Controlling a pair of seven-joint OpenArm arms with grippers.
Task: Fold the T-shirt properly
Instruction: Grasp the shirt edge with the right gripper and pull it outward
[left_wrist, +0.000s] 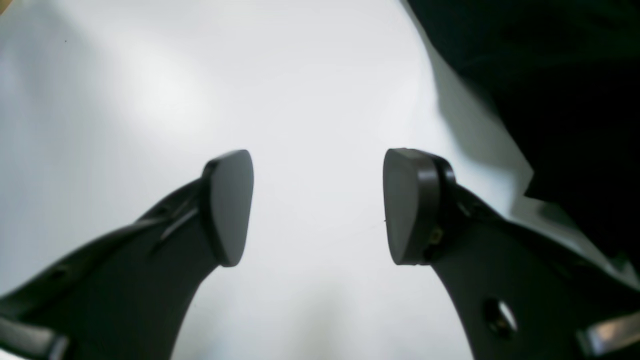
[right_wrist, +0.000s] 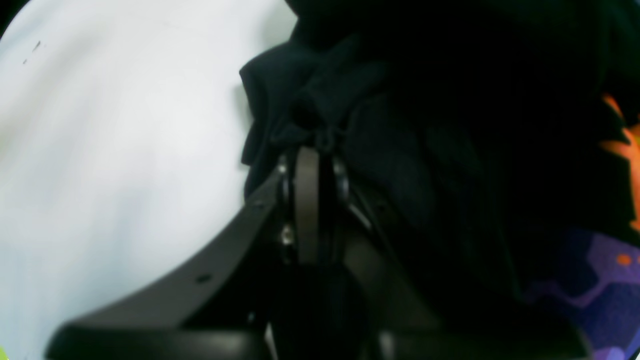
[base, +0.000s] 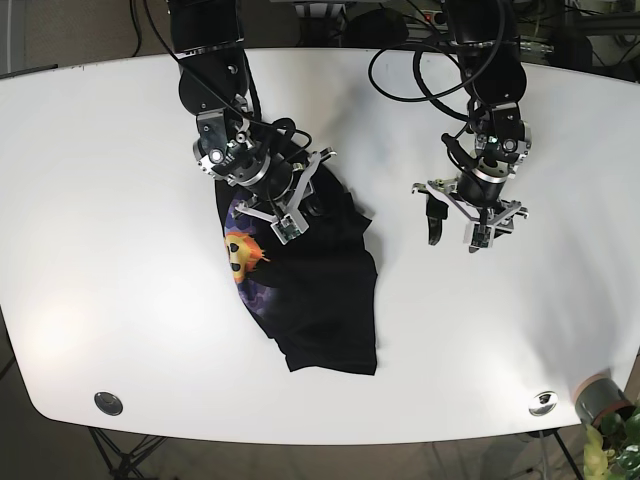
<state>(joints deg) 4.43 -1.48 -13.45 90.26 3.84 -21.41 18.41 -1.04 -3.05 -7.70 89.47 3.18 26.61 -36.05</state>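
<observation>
The black T-shirt (base: 325, 290) lies crumpled left of the table's middle, with an orange and purple print (base: 243, 262) on its left side. My right gripper (base: 303, 197) is over the shirt's upper half. The right wrist view shows that gripper (right_wrist: 316, 146) shut on a bunched fold of the dark T-shirt (right_wrist: 430, 130). My left gripper (base: 455, 230) hovers over bare table to the right of the shirt. In the left wrist view it (left_wrist: 318, 207) is open with nothing between its fingers, and the T-shirt (left_wrist: 560, 80) is at the upper right.
The white table (base: 120, 200) has round metal fittings (base: 107, 403) (base: 543, 402) near its front edge. A grey pot with a plant (base: 600, 400) stands at the front right corner. Cables hang behind both arms at the back edge.
</observation>
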